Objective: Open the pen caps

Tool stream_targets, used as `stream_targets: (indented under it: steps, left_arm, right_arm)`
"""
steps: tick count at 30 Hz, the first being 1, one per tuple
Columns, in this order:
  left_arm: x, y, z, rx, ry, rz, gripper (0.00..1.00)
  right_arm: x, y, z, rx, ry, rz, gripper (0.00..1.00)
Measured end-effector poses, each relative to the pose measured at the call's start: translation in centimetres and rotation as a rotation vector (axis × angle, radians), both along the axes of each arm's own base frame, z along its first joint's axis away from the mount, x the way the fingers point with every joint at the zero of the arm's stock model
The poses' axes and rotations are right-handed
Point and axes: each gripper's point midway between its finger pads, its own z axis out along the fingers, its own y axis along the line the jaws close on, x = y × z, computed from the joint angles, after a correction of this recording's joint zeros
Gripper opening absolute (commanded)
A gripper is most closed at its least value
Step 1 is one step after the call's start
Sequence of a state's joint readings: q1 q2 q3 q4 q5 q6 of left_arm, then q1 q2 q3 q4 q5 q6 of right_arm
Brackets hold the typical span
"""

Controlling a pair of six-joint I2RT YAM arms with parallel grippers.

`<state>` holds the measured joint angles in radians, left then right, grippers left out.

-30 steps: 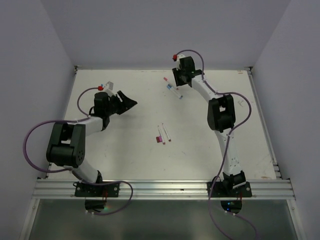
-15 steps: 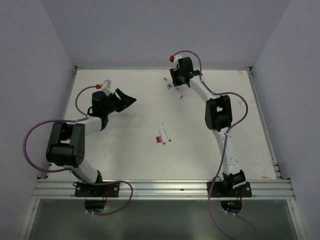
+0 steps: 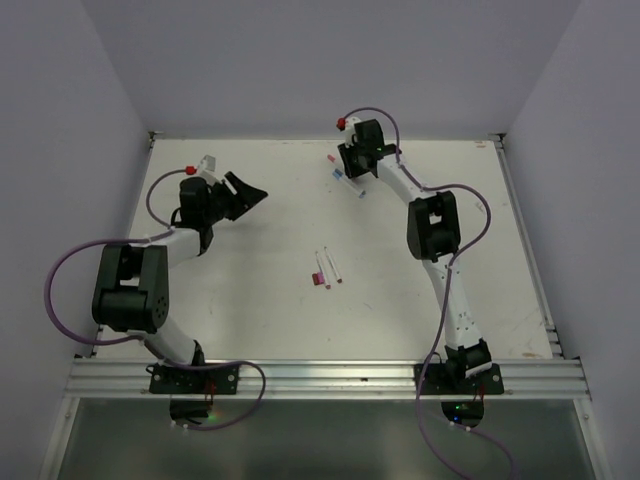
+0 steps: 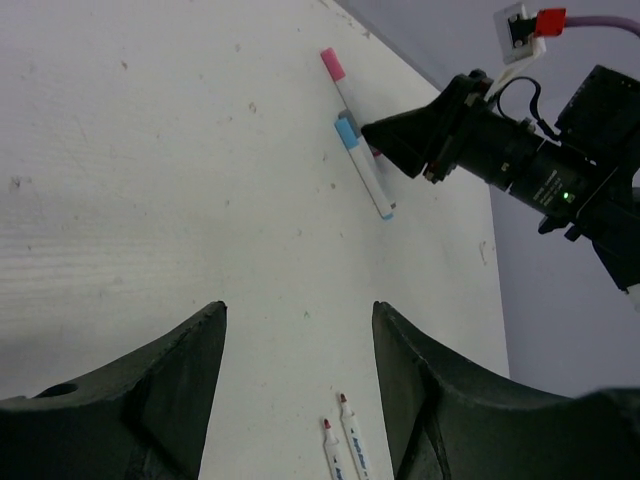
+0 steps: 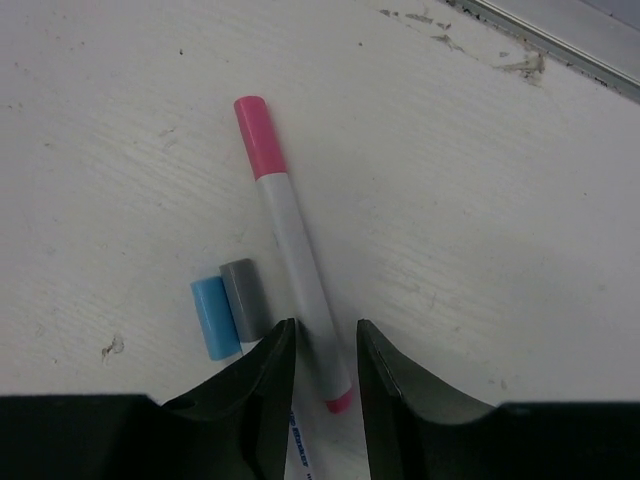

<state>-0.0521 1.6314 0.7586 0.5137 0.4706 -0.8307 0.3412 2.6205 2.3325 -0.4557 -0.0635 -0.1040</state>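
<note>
Pink cap (image 5: 258, 135) sits on the white pen (image 5: 300, 250); the right end effector (image 5: 322, 335) straddles its lower end, jaws narrowly apart. Left end effector (image 4: 298, 315) hangs wide open.

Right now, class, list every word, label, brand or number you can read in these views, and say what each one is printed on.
No text can be read in any view.
Blue print on the white pen barrel at the bottom edge of the right wrist view: blurred and partly hidden, unreadable.
Blue print on the two red-tipped pens in the left wrist view: too small to read.
</note>
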Motion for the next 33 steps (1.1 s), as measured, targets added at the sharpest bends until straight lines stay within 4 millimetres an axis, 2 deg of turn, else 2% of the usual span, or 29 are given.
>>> stream_targets:
  steps: [4, 8, 11, 12, 18, 21, 24, 29, 31, 33]
  left_arm:
    - [3.0, 1.2, 1.3, 0.029, 0.022, 0.051, 0.66]
    - [7.2, 2.6, 2.3, 0.081, 0.033, 0.086, 0.66]
    - [9.4, 3.7, 1.7, 0.118, 0.061, 0.104, 0.66]
    - [9.7, 4.1, 1.1, 0.124, 0.078, 0.110, 0.66]
    - [9.3, 7.1, -3.4, 0.149, 0.205, 0.156, 0.59]
    - [9.2, 7.6, -4.0, 0.134, 0.221, 0.157, 0.53]
    - [8.9, 6.8, -3.6, 0.107, 0.186, 0.124, 0.50]
    - [6.2, 4.3, -2.4, 0.060, 0.158, 0.047, 0.52]
    - [5.1, 3.0, -1.1, 0.043, 0.123, 0.005, 0.54]
    - [4.1, 1.6, 0.6, 0.024, 0.079, -0.034, 0.55]
  right_arm:
    - [0.3, 0.1, 0.0, -0.002, -0.007, 0.005, 0.27]
    - [0.2, 0.1, -0.1, -0.006, -0.006, 0.014, 0.09]
    - [0.3, 0.2, 0.0, -0.009, -0.009, 0.022, 0.00]
    - [0.3, 0.1, 0.0, -0.012, -0.010, 0.025, 0.00]
    - [0.3, 0.2, 0.0, -0.015, -0.015, 0.033, 0.00]
    - [0.6, 0.3, -0.1, -0.008, -0.038, 0.031, 0.00]
    - [0.6, 0.1, 0.1, -0.003, -0.064, 0.020, 0.00]
    - [-0.8, -1.0, 1.3, -0.025, -0.076, -0.038, 0.00]
    - [-1.4, -1.2, 2.9, -0.018, -0.088, -0.058, 0.00]
    - [-2.2, -1.2, 5.7, -0.001, -0.106, -0.079, 0.00]
